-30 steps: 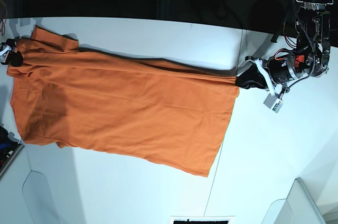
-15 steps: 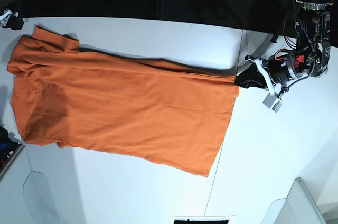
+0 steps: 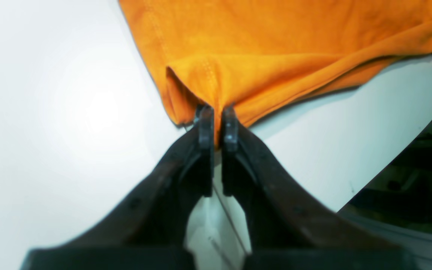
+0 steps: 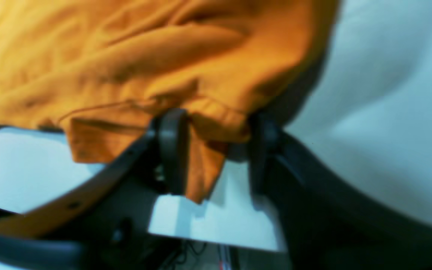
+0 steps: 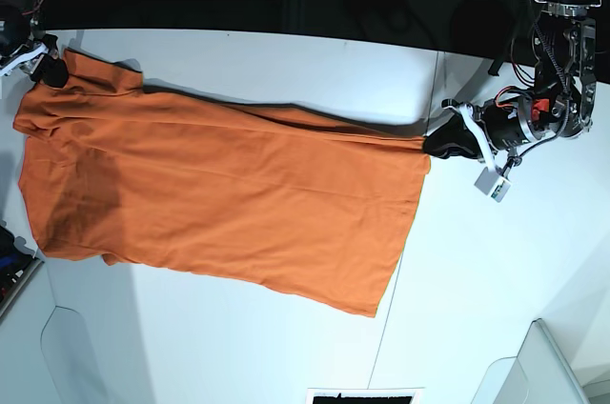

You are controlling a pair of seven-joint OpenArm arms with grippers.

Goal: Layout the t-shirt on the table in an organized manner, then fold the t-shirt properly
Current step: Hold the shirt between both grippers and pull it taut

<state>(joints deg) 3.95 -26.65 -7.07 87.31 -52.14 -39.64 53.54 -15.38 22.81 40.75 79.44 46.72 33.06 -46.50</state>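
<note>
The orange t-shirt [image 5: 229, 194] lies spread lengthwise across the white table [image 5: 477, 309]. My left gripper [image 5: 431, 145] is at the shirt's right end, shut on the hem corner; the left wrist view shows its fingers [image 3: 205, 123] pinching bunched cloth [image 3: 276, 45] at the gripper's tip [image 3: 217, 110]. My right gripper [image 5: 52, 68] is at the far left corner of the shirt. In the right wrist view its jaws [image 4: 216, 116] stand apart around a folded sleeve edge of the shirt [image 4: 126, 56], with a gap beside one finger [image 4: 260, 150].
A thin dark seam [image 5: 396, 299] crosses the table under the shirt's right end. Translucent guards stand at the near left [image 5: 71, 347] and near right [image 5: 534, 366] corners. A printed card [image 5: 367, 396] lies at the front edge. The table's far edge [image 5: 286, 34] meets dark background.
My right gripper left the shirt's left edge, rose toward the far corner, and now sits at the shirt's upper-left sleeve corner with narrower jaws. The left gripper has kept its hold and place.
</note>
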